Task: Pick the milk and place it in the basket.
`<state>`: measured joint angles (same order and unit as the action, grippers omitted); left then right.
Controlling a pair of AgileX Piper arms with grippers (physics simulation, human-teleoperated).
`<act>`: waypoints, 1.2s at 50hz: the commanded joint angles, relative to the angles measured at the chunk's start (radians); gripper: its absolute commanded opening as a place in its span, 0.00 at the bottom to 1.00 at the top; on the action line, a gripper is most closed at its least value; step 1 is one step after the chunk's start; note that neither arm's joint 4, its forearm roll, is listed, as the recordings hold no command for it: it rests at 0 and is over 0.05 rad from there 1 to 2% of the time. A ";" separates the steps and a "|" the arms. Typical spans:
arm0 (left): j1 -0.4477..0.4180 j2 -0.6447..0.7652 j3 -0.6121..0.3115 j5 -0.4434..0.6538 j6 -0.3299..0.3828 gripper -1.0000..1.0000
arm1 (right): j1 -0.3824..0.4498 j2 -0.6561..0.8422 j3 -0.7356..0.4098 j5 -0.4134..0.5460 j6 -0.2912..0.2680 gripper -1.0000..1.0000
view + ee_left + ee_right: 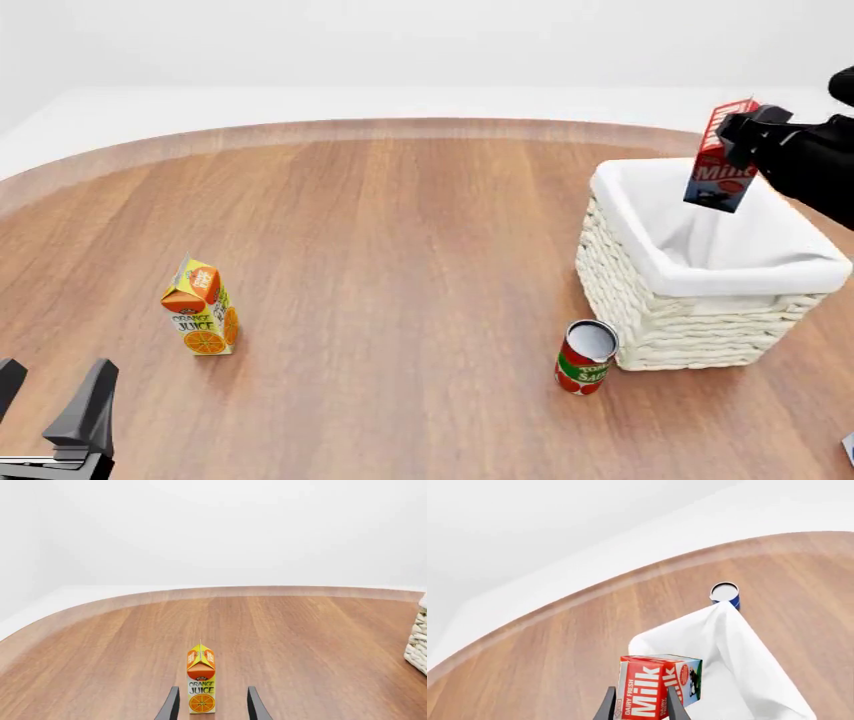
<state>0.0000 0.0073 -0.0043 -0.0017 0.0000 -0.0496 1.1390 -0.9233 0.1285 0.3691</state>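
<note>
Over the basket's open middle, the right gripper (742,128) held the milk (721,158) clear of the rim, its 2 fingers closed on the carton's red upper part. In the right wrist view the fingertips (670,706) pinched the front of the carton (657,692) just beside the white lettering, with the white cloth lining directly beyond it. The milk hung tilted rather than upright: its gable top leaned toward the far right and its blue-green base pointed down and toward the basket's open middle, so its long axis ran steeply from top to base with a slight slant. That placed the basket (654,330) straight below the carton, and I judged that the coming move depended on this 1 relation, base over lining, with the carton inside the rim's outline and not over the wicker wall. The right arm was the only one near; lowering and releasing looked like what remained.

Near the tabletop's front left corner, the left gripper (54,410) hung with its fingers spread apart and nothing between them. An orange juice carton (200,320) stood upright just ahead of it, well apart from the basket. A red can (585,357) stood against the basket's front wall, and a blue can (725,594) stood beyond the basket.
</note>
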 commanded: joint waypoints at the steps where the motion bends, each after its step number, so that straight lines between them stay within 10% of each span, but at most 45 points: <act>1: 0.000 0.000 0.000 0.000 0.000 1.00 | -0.016 0.046 0.001 -0.055 0.013 0.00; 60: 0.000 0.000 0.000 0.000 0.000 1.00 | -0.032 0.232 0.060 -0.187 0.042 0.00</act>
<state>0.0000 0.0073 -0.0043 -0.0017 0.0000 -0.0815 1.3558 -0.8524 -0.0353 0.3920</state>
